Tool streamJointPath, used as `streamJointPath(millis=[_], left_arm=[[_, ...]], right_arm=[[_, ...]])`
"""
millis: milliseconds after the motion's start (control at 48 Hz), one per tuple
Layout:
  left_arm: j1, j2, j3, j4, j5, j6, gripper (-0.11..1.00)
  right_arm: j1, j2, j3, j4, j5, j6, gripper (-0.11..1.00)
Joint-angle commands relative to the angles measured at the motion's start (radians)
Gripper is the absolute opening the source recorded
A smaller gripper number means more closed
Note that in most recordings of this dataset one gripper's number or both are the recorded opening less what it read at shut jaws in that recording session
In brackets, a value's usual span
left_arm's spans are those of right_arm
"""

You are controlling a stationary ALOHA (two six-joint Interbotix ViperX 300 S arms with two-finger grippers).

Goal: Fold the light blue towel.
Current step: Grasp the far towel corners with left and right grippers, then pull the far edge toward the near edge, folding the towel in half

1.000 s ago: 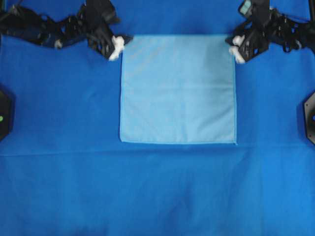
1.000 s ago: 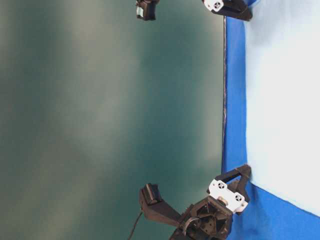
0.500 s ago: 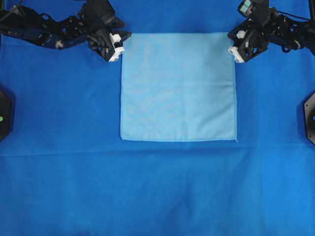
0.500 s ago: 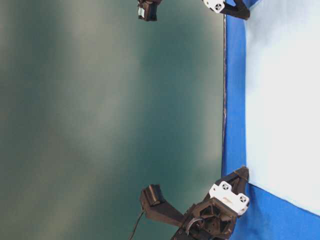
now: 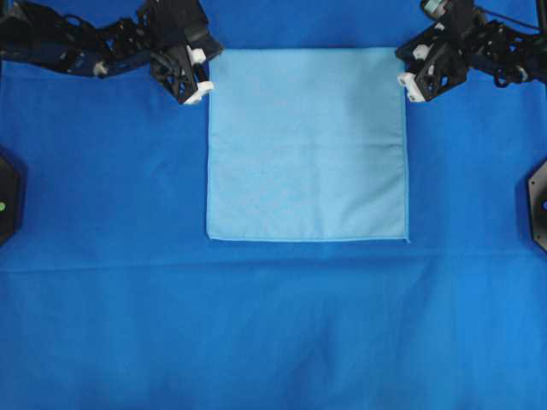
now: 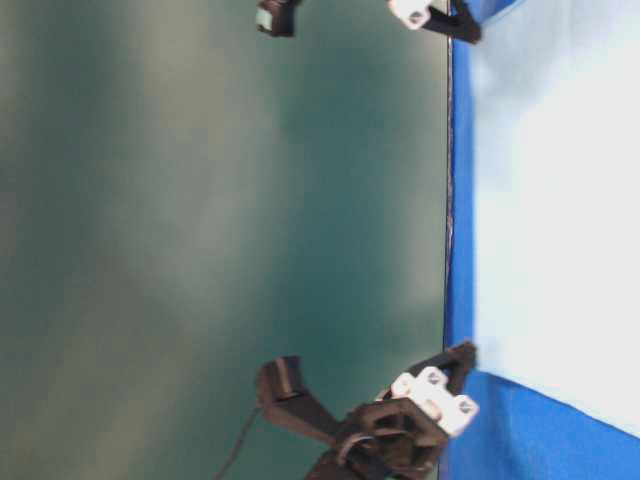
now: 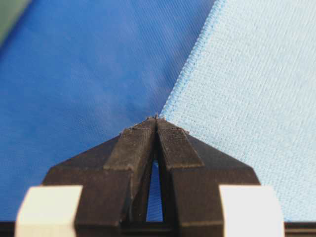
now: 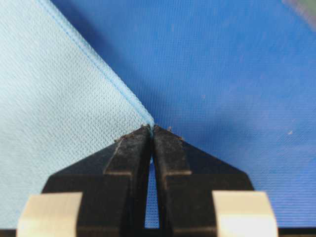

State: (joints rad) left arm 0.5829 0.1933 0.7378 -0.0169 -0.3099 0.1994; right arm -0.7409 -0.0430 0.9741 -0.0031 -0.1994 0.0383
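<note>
Surface: royal-blue table cloth [image 5: 273, 333] | light blue towel [image 5: 308, 145] flat, upper centre | left gripper [image 7: 156, 120] pinches its far-left corner | right gripper [image 8: 150, 127] pinches its far-right corner

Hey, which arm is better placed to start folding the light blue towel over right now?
Neither. The left gripper and right gripper are each shut on a far corner of the light blue towel, so they're evenly placed; the fold probably needs both together.

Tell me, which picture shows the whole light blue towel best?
The overhead view: the whole light blue towel lies flat, all four edges visible. The table-level view shows one washed-out part; each wrist view shows only one pinched corner.
</note>
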Motion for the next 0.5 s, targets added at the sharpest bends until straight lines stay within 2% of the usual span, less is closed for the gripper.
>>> streamJointPath(millis=[0, 250, 479], left_arm=[[0.002, -0.057, 0.000, -0.002, 0.003, 0.003, 0.00], [-0.034, -0.064, 0.015, -0.003, 0.003, 0.003, 0.00], [-0.140, -0.149, 0.064, -0.002, 0.069, 0.023, 0.00]], right_arm=[[0.000, -0.057, 0.000, 0.005, 0.006, 0.002, 0.02], [0.028, -0.083, 0.017, 0.011, 0.026, 0.003, 0.02], [0.120, -0.166, 0.043, 0.025, 0.124, 0.028, 0.02]])
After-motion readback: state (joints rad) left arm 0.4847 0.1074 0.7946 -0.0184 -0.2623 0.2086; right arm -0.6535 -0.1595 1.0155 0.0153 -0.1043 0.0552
